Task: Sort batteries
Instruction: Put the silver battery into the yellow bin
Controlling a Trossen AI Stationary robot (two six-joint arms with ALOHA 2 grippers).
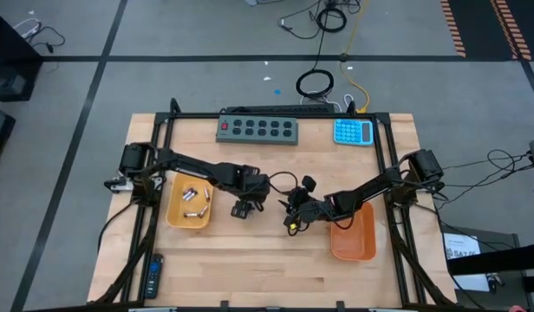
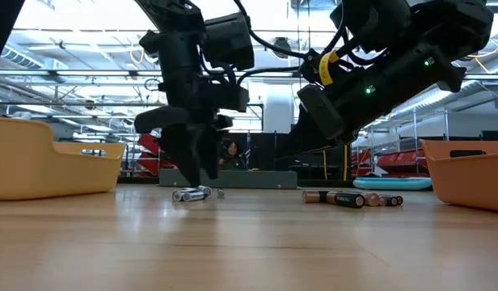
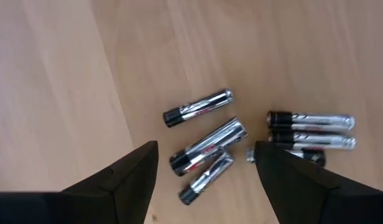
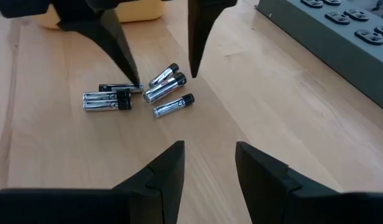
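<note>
Several silvery batteries with dark ends [image 3: 207, 147] lie in a loose cluster on the wooden table, also seen in the right wrist view [image 4: 167, 87] and in the low view [image 2: 192, 194]. My left gripper [image 3: 204, 155] is open and points down over this cluster, its fingers standing on either side of the middle cells [image 1: 242, 208]. My right gripper [image 4: 209, 149] is open and hovers just to the right [image 1: 293, 215], facing the cluster. Darker batteries [image 2: 346, 198] lie on the table below the right arm. A few more cells [image 1: 191, 196] rest in the yellow tray.
A yellow tray [image 1: 173, 215] sits left of the grippers and an orange tray [image 1: 354, 247] to the right. The grey power strip [image 1: 258, 129] and the blue calculator [image 1: 353, 132] lie at the far edge. A dark remote [image 1: 153, 276] lies near the left front corner.
</note>
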